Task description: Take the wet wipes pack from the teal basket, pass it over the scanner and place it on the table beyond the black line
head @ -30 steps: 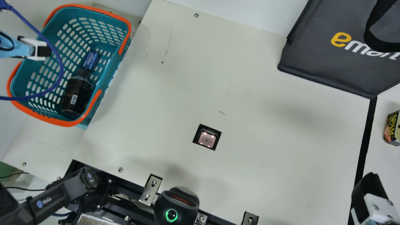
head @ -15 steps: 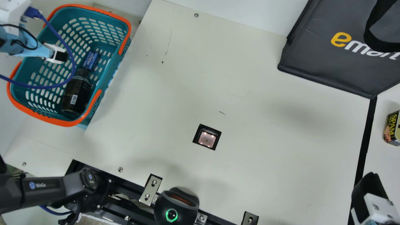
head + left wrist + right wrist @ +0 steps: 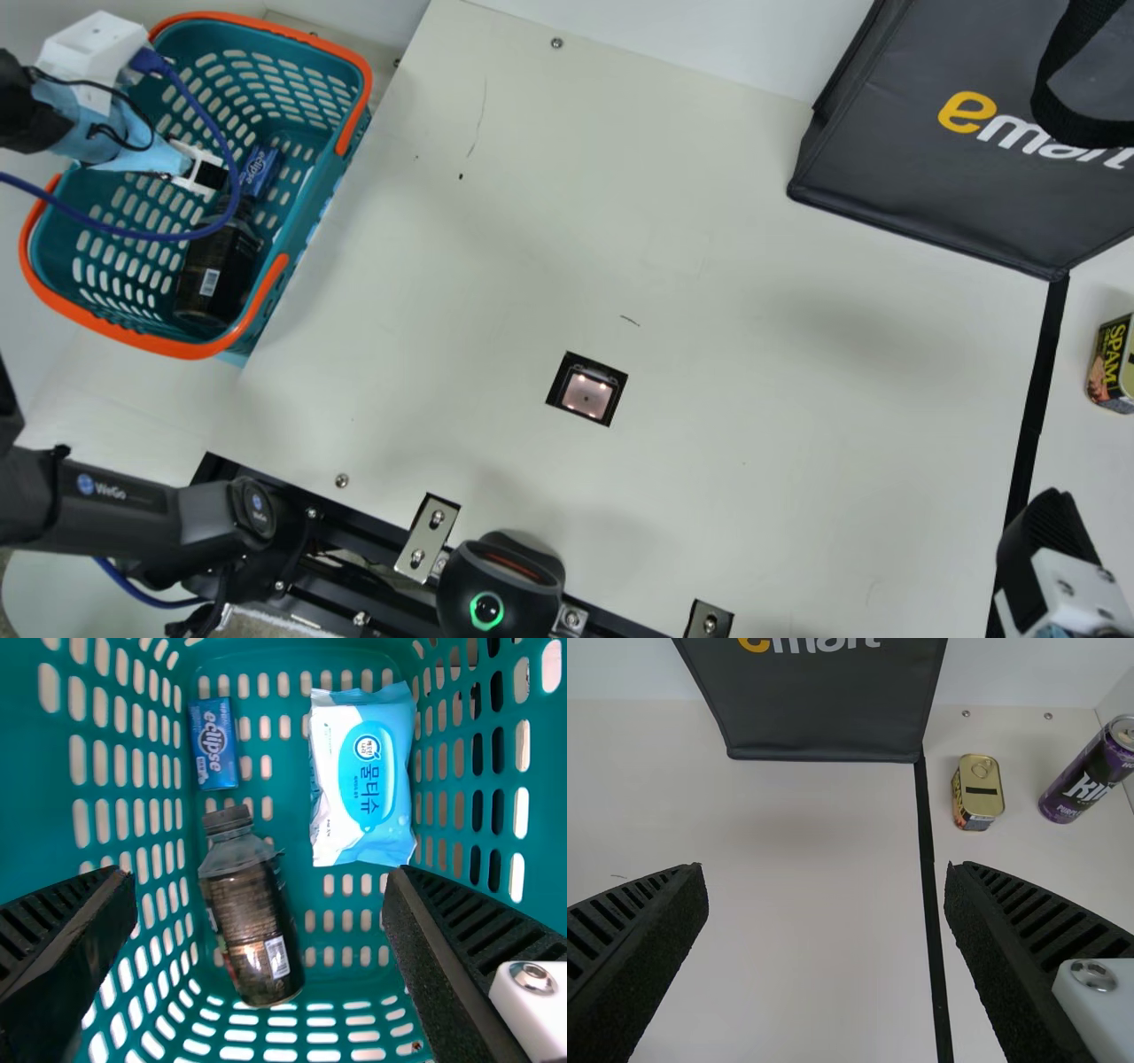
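My left gripper (image 3: 211, 174) is over the teal basket (image 3: 306, 208) in the main view. In the left wrist view my left gripper (image 3: 257, 895) stands open above the basket's inside, nothing between its fingers. There the wet wipes pack (image 3: 365, 775), white and light blue, lies on the basket floor near one wall. My right gripper (image 3: 1050, 554) is at the main view's lower right, by the black line (image 3: 1032, 416); in the right wrist view the right gripper (image 3: 824, 895) is open and holds nothing. The scanner window (image 3: 586, 392) glows in the table.
A dark bottle (image 3: 252, 912) and a small blue box (image 3: 213, 744) share the basket with the pack. A black bag (image 3: 904, 151) stands at the table's far right. Past the line are a SPAM can (image 3: 978, 793) and a purple can (image 3: 1090, 775).
My left arm has moved rightward and slightly down in the main view, farther over the basket, its blue cable shifting along. The right arm has stayed still.
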Controlling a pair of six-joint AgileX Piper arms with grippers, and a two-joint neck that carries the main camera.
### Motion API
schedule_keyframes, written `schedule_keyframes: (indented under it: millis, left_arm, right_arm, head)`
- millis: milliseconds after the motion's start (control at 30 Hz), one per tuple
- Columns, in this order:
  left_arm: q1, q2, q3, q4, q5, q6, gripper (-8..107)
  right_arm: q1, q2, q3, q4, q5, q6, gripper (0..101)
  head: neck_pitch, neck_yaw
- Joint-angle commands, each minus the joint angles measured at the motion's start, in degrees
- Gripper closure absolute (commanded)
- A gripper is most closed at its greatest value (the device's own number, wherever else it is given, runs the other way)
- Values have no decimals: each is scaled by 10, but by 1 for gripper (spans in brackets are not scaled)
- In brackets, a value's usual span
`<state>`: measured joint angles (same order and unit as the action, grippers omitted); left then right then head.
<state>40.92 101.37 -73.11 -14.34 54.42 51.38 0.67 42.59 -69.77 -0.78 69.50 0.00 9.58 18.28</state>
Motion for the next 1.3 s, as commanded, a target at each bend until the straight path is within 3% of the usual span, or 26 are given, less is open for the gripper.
schedule_keyframes:
  millis: [0,633,1267]
  left_arm:
    - [-1,9,0,-5,-3,2,9]
    - [-8,67,34,-73,-58,6,9]
    - [7,135,46,-201,-83,161,9]
  right_arm:
    - [0,0,0,0,0,0,6]
    - [0,0,0,0,1,0,6]
    - [0,0,0,0,1,0,6]
  head:
    - [-17,1]
    - [-17,1]
    - [-17,1]
